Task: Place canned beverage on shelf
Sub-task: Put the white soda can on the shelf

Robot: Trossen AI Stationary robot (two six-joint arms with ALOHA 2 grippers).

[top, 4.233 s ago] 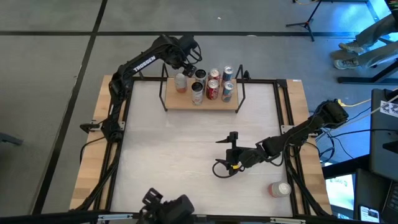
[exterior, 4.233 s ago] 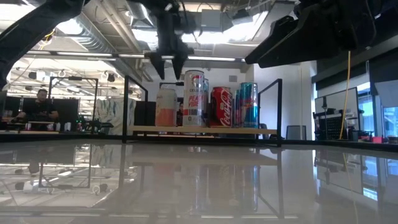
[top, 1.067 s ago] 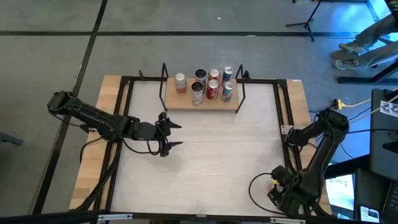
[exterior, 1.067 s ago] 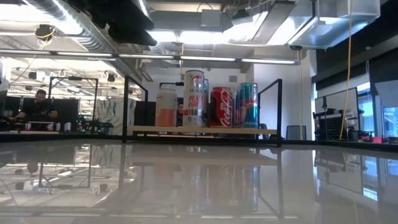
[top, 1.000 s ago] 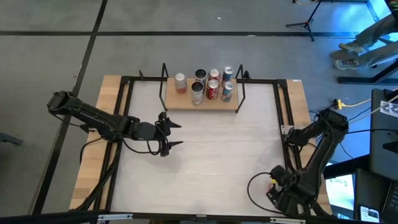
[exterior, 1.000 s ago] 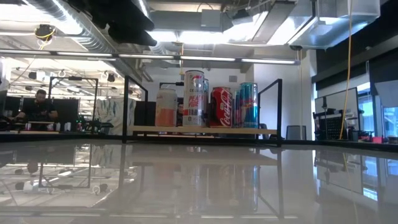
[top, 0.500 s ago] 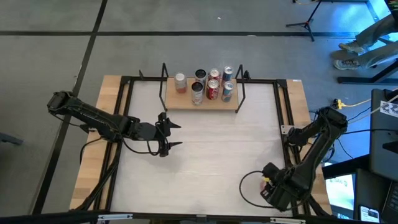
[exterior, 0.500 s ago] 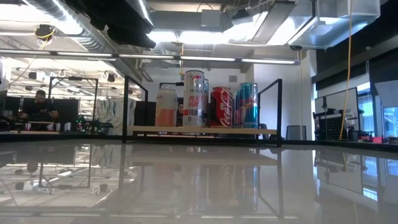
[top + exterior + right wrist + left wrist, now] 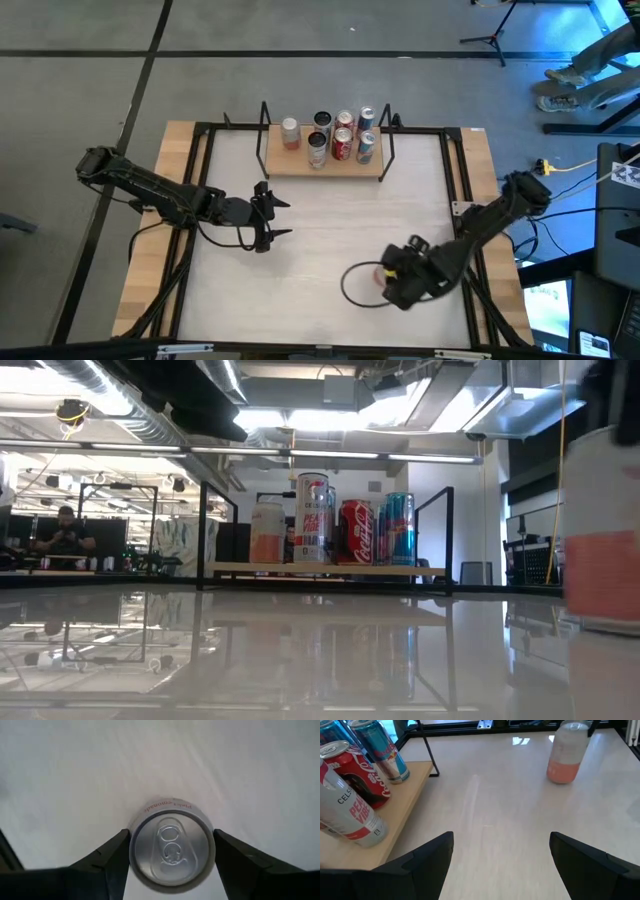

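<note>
The right gripper [image 9: 171, 851] is clamped round an upright white-and-orange can [image 9: 172, 847] on the table's [image 9: 320, 215] near right; its rim print reads "Pink Lemonade". The left gripper [image 9: 275, 215] hangs mid-left, jaws apart. On the far shelf [image 9: 325, 162] stand a Celsius can [image 9: 350, 810] and a Coca-Cola can [image 9: 357, 772].

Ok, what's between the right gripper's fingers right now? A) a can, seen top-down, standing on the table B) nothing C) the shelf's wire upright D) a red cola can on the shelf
A: the right wrist view shows the can lid-up between the right gripper fingers, standing on the table.
</note>
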